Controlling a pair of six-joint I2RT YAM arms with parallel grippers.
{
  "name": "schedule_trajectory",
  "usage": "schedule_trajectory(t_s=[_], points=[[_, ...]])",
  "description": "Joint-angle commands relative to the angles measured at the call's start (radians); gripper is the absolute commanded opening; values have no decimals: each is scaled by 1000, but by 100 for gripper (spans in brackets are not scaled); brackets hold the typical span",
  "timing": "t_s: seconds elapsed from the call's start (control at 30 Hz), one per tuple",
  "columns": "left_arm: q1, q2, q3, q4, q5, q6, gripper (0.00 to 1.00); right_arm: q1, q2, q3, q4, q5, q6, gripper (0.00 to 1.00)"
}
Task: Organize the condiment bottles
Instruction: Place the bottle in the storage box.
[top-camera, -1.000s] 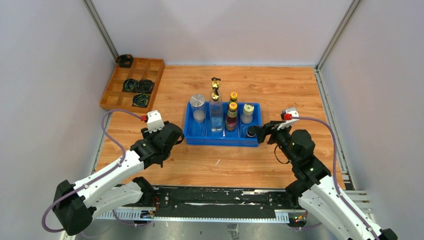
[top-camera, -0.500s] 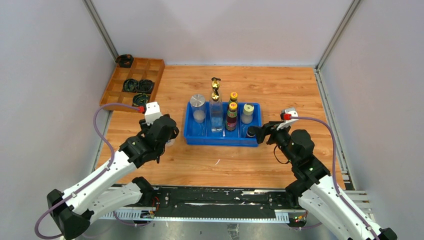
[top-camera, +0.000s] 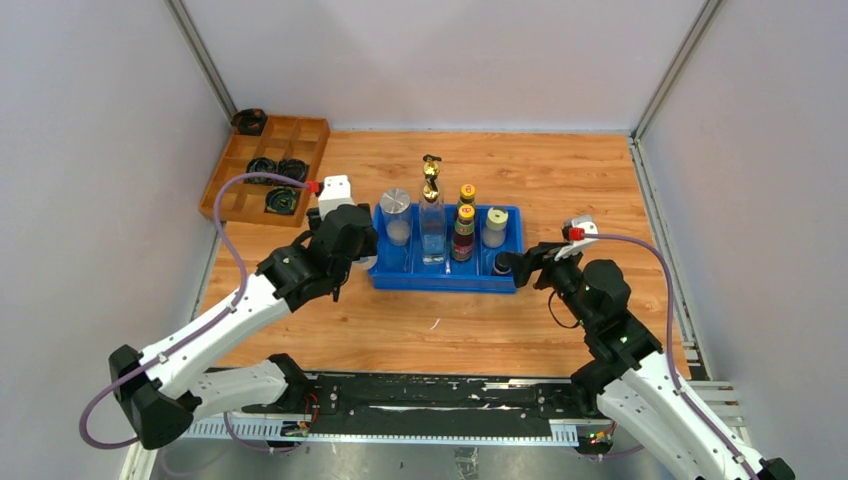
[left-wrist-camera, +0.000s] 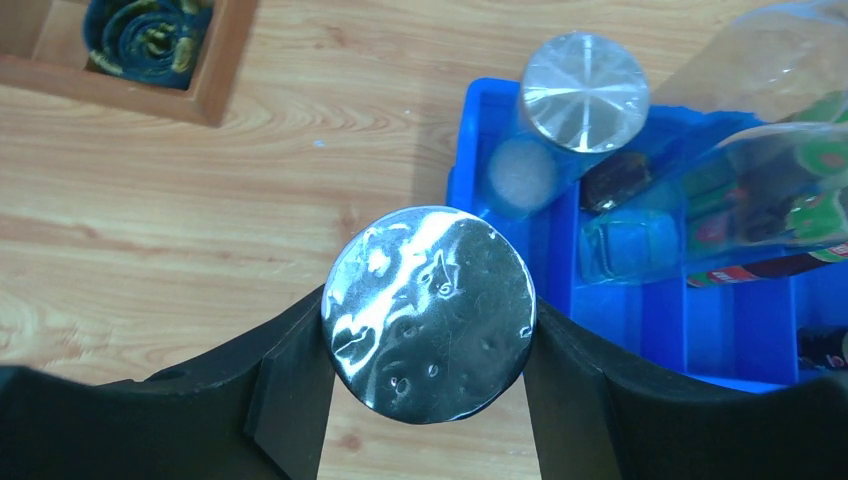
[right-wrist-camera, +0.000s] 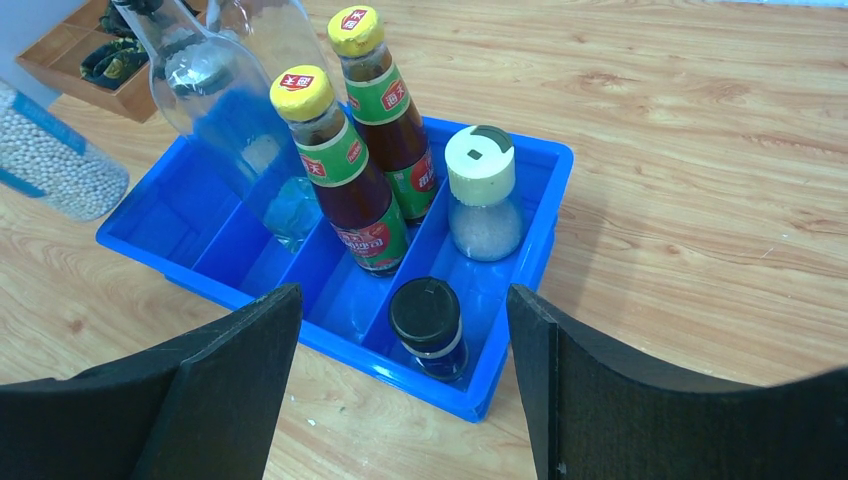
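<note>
My left gripper (top-camera: 352, 256) is shut on a silver-lidded clear jar (left-wrist-camera: 430, 310), held over the table at the left edge of the blue divided bin (top-camera: 440, 284). The same jar, filled with white beads, shows in the right wrist view (right-wrist-camera: 50, 165). In the bin stand another silver-lidded jar (top-camera: 396, 216), two tall clear gold-spouted bottles (top-camera: 431, 215), two dark yellow-capped sauce bottles (top-camera: 464, 230), a cream-lidded jar (top-camera: 495, 228) and a small black-capped bottle (right-wrist-camera: 430, 322). My right gripper (right-wrist-camera: 402, 295) is open and empty just to the right of the black-capped bottle.
A wooden divided tray (top-camera: 300, 130) with black coiled rings (top-camera: 275, 170) sits at the back left, close behind the left arm. Frame posts and walls stand on both sides. Bare wooden table lies in front of the bin.
My left arm has carried the silver-lidded jar back and to the right, up to the bin's left edge. The right arm has not moved.
</note>
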Motion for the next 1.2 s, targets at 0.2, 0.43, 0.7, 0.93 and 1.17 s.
schedule_trajectory(t_s=[0.2, 0.43, 0.7, 0.93, 1.17], points=[[-94, 200, 148, 158, -34, 53, 47, 2, -47, 61, -108, 50, -56, 80], [-106, 318, 125, 244, -67, 34, 46, 1, -61, 39, -118, 57, -40, 80], [-106, 399, 83, 314, -79, 23, 47, 2, -77, 4, -118, 43, -18, 80], [-106, 429, 32, 324, -105, -27, 46, 1, -81, -24, -111, 38, -4, 80], [-106, 454, 6, 307, -125, -62, 56, 1, -90, -51, -103, 25, 13, 80]])
